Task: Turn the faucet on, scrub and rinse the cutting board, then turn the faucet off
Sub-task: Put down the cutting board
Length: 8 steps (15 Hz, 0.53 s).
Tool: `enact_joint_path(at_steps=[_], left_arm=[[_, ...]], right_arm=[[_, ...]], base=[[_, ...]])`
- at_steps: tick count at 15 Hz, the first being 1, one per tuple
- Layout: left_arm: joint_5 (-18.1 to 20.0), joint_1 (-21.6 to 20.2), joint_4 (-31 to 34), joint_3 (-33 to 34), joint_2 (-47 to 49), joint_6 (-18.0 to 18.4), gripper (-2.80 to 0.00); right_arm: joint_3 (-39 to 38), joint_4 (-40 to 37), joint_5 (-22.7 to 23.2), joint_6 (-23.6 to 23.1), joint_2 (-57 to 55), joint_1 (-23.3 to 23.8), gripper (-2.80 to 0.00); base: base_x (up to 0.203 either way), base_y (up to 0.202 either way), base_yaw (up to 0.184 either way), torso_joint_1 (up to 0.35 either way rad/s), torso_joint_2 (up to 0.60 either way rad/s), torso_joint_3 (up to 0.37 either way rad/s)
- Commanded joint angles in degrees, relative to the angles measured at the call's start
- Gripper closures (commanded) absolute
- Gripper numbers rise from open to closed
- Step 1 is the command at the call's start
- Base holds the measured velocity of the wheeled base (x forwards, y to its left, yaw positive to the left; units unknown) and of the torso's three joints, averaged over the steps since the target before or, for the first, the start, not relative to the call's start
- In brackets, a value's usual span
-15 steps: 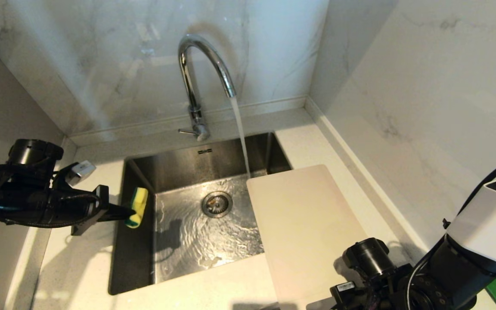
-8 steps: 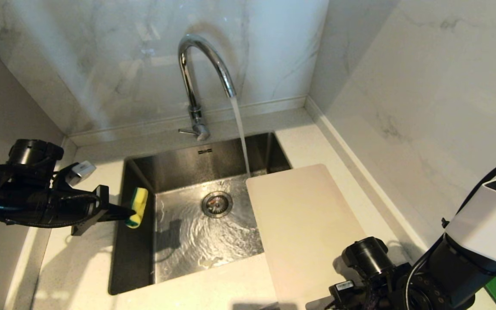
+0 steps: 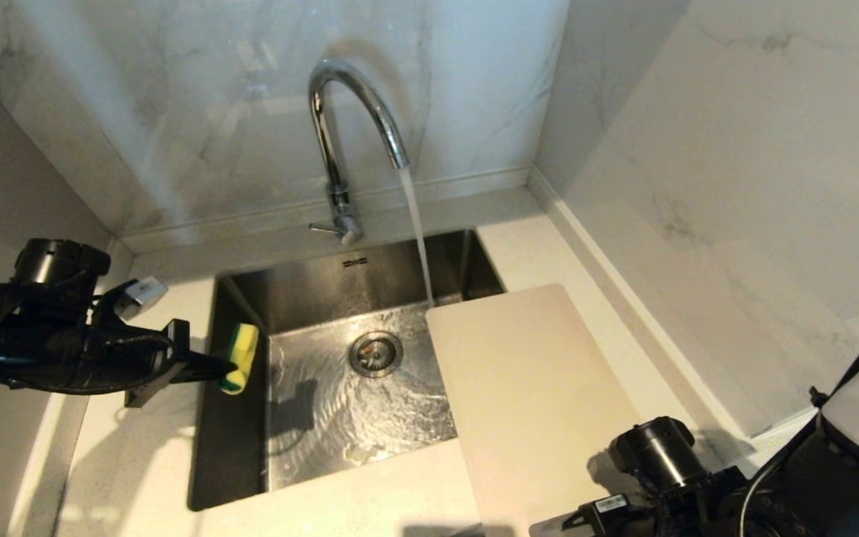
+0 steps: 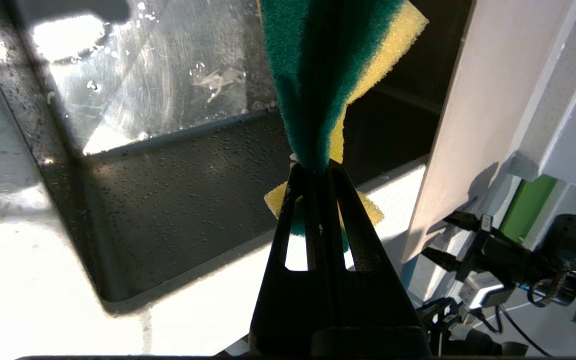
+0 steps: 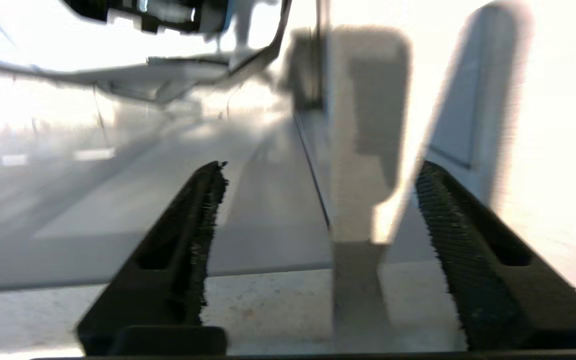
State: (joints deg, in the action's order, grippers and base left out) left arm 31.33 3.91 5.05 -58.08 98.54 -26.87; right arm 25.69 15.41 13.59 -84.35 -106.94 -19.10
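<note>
Faucet [image 3: 347,127] running; cutting board [image 3: 534,395] w/ far end over sink [image 3: 340,283].

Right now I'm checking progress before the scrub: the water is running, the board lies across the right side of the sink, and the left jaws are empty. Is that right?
One thing is wrong: the left gripper is not empty; its jaws are shut on a yellow-and-green sponge, as the left wrist view shows. The water is running from the tap, and the board lies across the right side of the sink.

Glossy chrome faucet [image 3: 347,127] (matt plastic cutting board [image 3: 534,395]), brushed-steel sink [image 3: 303,283].
</note>
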Motion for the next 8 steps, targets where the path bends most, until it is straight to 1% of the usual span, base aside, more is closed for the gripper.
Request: enact_joint_path(at_steps=[1, 4, 6, 7, 8], left_arm=[[0.14, 0.42, -0.01, 0.33, -0.63, -0.2, 0.0], [0.14, 1.26, 0.17, 0.48, -1.82, -0.45, 0.0], [0.14, 1.71, 0.05, 0.95, -2.62, -0.44, 0.0], [0.14, 1.71, 0.05, 0.95, -2.65, -0.38, 0.0], [0.14, 1.71, 0.05, 0.95, -2.67, -0.46, 0.0]], right_arm=[[-0.56, 0.15, 1.58, 0.51, 3.93, 0.0, -2.8], [-1.66, 0.23, 1.84, 0.71, 7.26, 0.21, -2.8], [-1.83, 0.3, 3.22, 0.95, 8.56, 0.73, -2.8], [-1.72, 0.56, 3.5, 1.39, 9.38, 0.81, -2.8], [-1.7, 1.59, 4.02, 2.87, 10.29, 0.82, -2.8]], base=[[0.0, 0.0, 0.0, 0.0, 0.0, 0.0], [0.0, 0.0, 0.0, 0.0, 0.0, 0.0], [0.0, 0.0, 0.0, 0.0, 0.0, 0.0], [0.0, 0.0, 0.0, 0.0, 0.0, 0.0], [0.0, 0.0, 0.0, 0.0, 0.0, 0.0]])
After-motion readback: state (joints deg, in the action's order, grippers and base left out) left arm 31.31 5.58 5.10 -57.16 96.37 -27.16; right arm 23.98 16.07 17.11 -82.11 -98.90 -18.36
